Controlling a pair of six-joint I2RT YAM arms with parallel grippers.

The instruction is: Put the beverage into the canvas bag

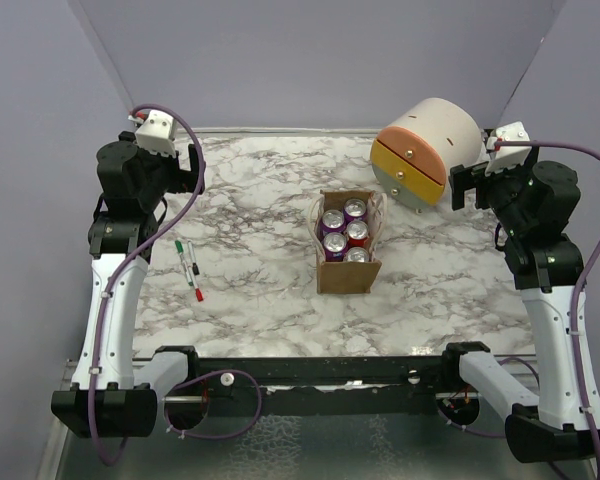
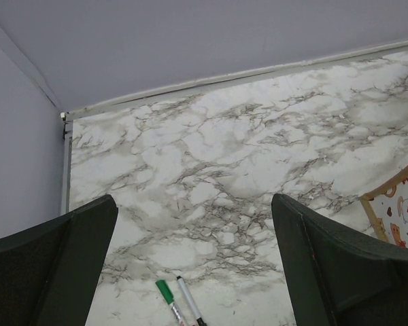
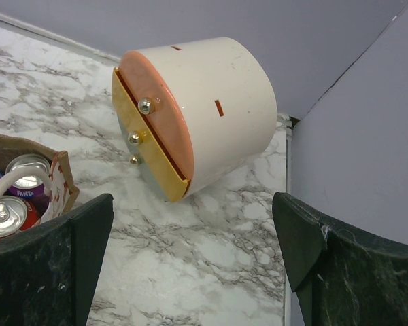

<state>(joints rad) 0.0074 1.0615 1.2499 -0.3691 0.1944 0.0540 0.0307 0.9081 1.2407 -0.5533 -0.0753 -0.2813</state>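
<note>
The tan-brown canvas bag (image 1: pixel 345 277) stands upright in the middle of the marble table, with pale loop handles. Several soda cans (image 1: pixel 345 232), purple and red, stand inside it. My left gripper (image 1: pixel 195 165) is open and empty at the far left, well away from the bag. My right gripper (image 1: pixel 465 185) is open and empty at the far right. The right wrist view shows the bag's corner (image 3: pixel 60 178) with cans (image 3: pixel 7 214) in it, left of my open gripper (image 3: pixel 194 251). The left wrist view shows my open gripper (image 2: pixel 194 251) over bare table and the bag's edge (image 2: pixel 402 207).
A large cream-and-orange cylinder (image 1: pixel 427 150) lies on its side at the back right, close to my right gripper; it also shows in the right wrist view (image 3: pixel 197 109). Three marker pens (image 1: pixel 187 268) lie left of the bag; two show in the left wrist view (image 2: pixel 180 302). Grey walls enclose the table.
</note>
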